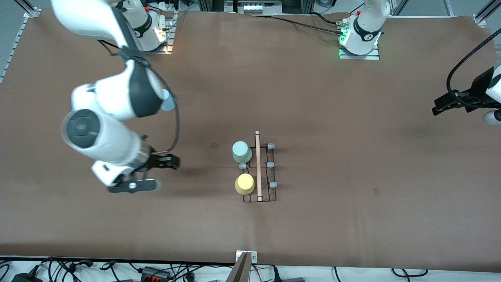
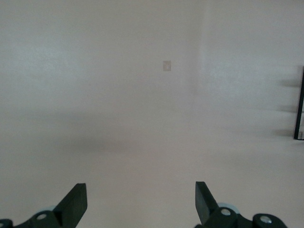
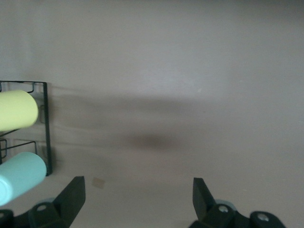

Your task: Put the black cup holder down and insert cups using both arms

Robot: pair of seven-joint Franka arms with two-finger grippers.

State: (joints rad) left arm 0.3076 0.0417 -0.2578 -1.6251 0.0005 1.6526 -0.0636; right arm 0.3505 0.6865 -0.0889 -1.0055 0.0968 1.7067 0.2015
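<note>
The black cup holder (image 1: pixel 260 172) stands near the middle of the table (image 1: pixel 313 117), its wooden rod handle (image 1: pixel 258 165) and long axis running straight from the robots' bases toward the front camera. Two cups sit on the pegs along its side toward the right arm's end: the mint-green cup (image 1: pixel 242 152) farther from the camera, the yellow cup (image 1: pixel 245 184) nearer, both tipped outward. The right gripper (image 1: pixel 166 161) hovers empty over bare table toward the right arm's end, jaws spread wide. The left gripper (image 1: pixel 440 106) waits over the left arm's end of the table, jaws also spread and empty.
</note>
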